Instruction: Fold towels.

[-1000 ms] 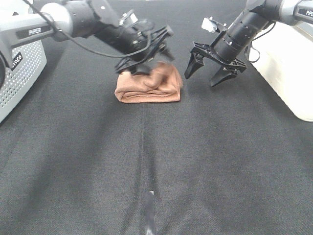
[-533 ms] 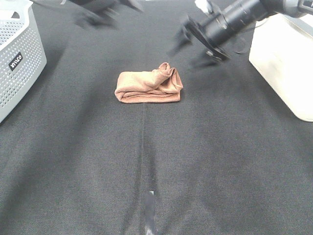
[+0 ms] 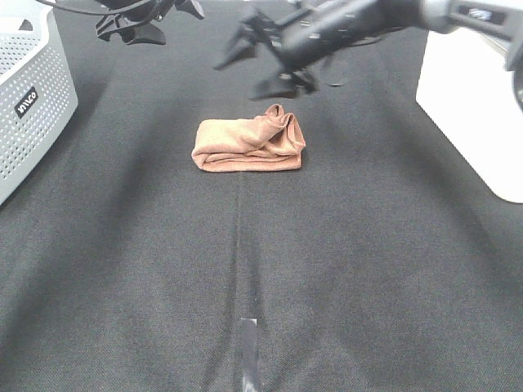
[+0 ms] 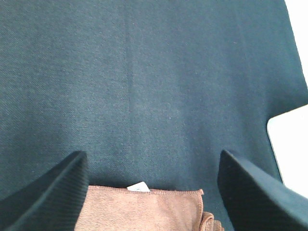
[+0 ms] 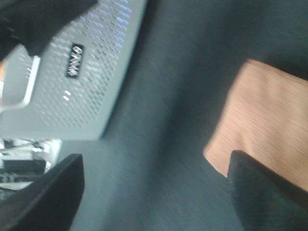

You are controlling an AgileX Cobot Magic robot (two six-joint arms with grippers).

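Towel [image 3: 249, 145], reddish-brown, lies folded into a thick bundle on the black cloth table [image 3: 245, 269], above centre of the frame, bunched at its right end. Nothing touches it. Left gripper [image 3: 131, 20] hangs at the upper left, jaws spread, empty. Right gripper [image 3: 265, 61] hovers just above the towel's upper right, blurred, jaws spread, empty. Grey perforated basket [image 3: 29, 98] stands at the left edge.

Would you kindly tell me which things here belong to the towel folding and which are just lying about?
Part of the job:
- towel, folded on the black cloth
- left gripper, open
- right gripper, open

Just lying about:
- grey perforated basket
- white box
- tape strip
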